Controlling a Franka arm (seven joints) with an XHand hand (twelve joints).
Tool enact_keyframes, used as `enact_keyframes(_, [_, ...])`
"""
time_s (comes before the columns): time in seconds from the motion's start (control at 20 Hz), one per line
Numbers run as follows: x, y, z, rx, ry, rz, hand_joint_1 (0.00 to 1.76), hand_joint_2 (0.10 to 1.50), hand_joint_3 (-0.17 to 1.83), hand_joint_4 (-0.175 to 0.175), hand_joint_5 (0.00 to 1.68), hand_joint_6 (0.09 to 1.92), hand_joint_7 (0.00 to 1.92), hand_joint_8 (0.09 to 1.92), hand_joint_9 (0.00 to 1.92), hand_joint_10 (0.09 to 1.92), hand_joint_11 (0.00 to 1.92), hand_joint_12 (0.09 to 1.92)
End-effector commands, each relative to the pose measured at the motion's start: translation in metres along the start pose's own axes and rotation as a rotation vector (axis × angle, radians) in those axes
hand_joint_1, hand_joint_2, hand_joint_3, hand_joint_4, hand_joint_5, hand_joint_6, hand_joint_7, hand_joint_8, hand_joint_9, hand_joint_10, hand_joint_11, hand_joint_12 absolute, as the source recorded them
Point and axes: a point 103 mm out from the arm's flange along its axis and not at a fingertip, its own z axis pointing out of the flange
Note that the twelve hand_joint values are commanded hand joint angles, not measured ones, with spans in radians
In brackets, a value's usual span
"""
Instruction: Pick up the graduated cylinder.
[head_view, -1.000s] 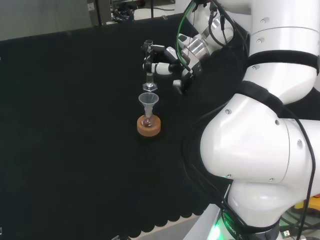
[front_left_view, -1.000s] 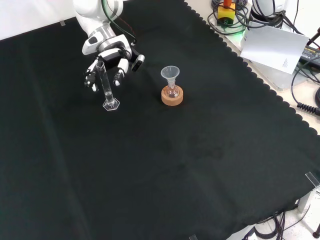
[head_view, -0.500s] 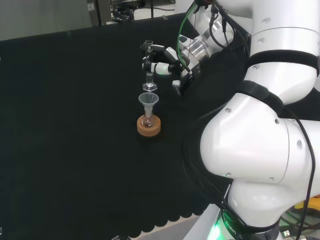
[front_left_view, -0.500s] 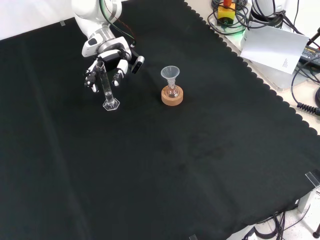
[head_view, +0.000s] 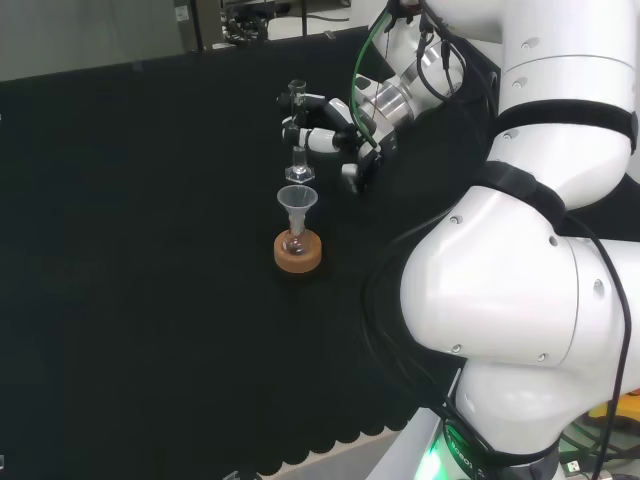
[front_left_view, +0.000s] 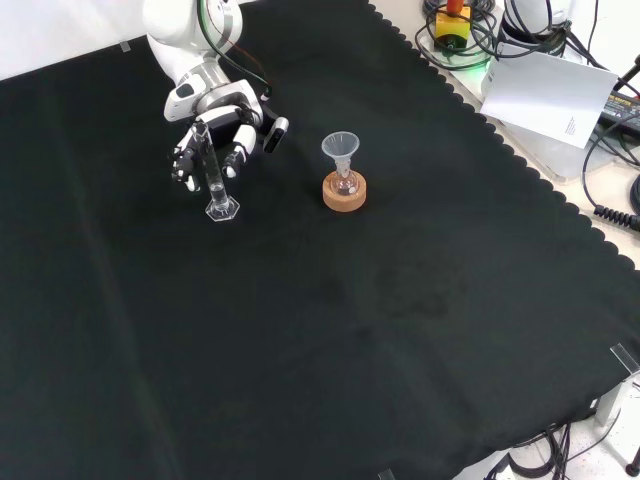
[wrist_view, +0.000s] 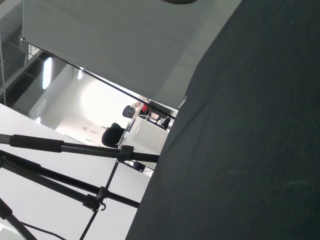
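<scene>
Hand: the hand (front_left_view: 218, 128) reaches in from the top of the front view, its fingers (front_left_view: 240, 150) curled partway round the upper part of the graduated cylinder (front_left_view: 213, 170); whether they press the glass or sit just off it cannot be told.
Hand, head view: the hand (head_view: 335, 128) sits left of the arm's white links (head_view: 520, 300), fingers pointing left at the cylinder's top (head_view: 296, 92).
Graduated cylinder: it stands upright with its hexagonal foot (front_left_view: 222, 210) on the black cloth (front_left_view: 330, 330), left of the flask in the front view and behind it in the head view.
Hard to make out: the cylinder's clear wall nearly vanishes against the cloth in the head view; its contents, if any, cannot be told.
Flask: a small flask (front_left_view: 345, 184) sits in a cork ring (front_left_view: 345, 194), a clear funnel (front_left_view: 340, 148) in its neck; the head view shows a dark reddish trace (head_view: 296, 243) at its bottom, too small to name.
Wrist view: it looks along the cloth (wrist_view: 250, 140) to its far edge, with black tripod legs (wrist_view: 75, 165) and a room beyond.
Bench edge: a white sheet (front_left_view: 550, 95) and cables (front_left_view: 480, 30) lie off the cloth at the front view's upper right.
</scene>
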Motion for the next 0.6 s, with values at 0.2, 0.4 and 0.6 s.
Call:
enact_keyframes(0.2, [0.0024, 0.0006, -0.0025, -0.031, 0.013, -0.013, 1.11, 1.11, -0.17, -0.029, 0.63, 0.42, 0.46, 0.62, 0.79, 0.43, 0.64, 1.11])
enact_keyframes(0.4, [0.0044, -0.0002, -0.0032, -0.038, 0.016, -0.022, 1.12, 1.12, -0.17, -0.027, 0.62, 0.48, 0.47, 0.62, 0.80, 0.42, 0.65, 1.11])
enact_keyframes(0.6, [0.0034, -0.0002, -0.0009, -0.034, 0.014, -0.018, 1.12, 1.12, -0.17, -0.027, 0.62, 0.50, 0.47, 0.62, 0.81, 0.42, 0.66, 1.11])
